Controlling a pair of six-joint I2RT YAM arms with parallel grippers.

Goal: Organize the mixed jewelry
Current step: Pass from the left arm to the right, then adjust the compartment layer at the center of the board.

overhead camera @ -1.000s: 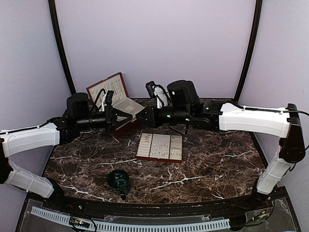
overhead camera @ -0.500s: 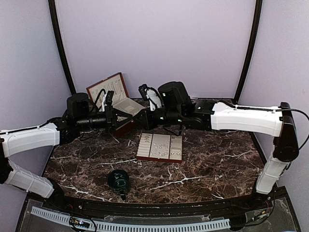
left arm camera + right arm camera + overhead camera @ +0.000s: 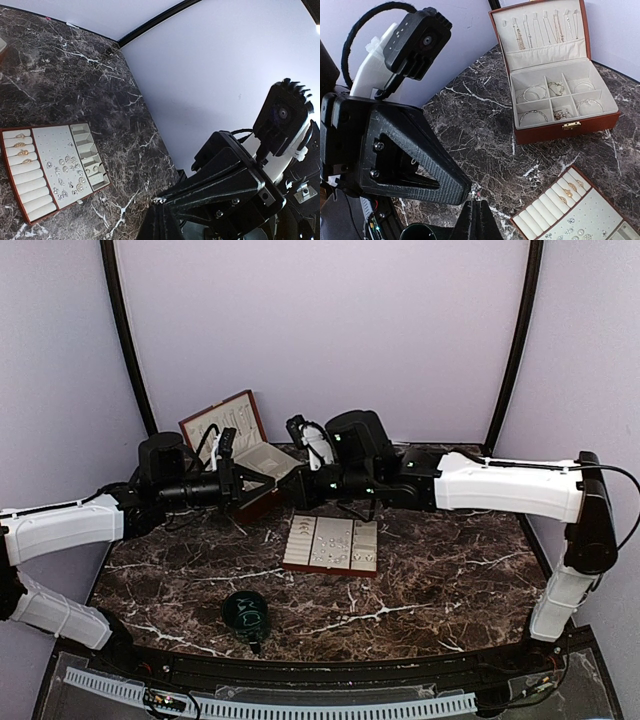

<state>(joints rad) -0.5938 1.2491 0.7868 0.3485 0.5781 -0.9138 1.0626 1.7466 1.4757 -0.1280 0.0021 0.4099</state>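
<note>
Grippers nose to nose over the back-left of the dark veined marble counter (image 3: 450,580).

From the left: my left gripper (image 3: 268,487), jaws pressed together, hangs in front of the open brown cream-lined jewellery box (image 3: 540,132). My right gripper (image 3: 288,488) has slid in to meet it and has just snapped its jaws together. I judge this a hand-over, with some gold rings already slotted. Both wrist views show a tiny glint (image 3: 159,200) where the tips touch, too small to name; the top view misses it. The mixed jewelry (image 3: 67,172), small silvery pieces, lies on the cream padding of the flat brown tray (image 3: 297,540) at the counter's middle.
</note>
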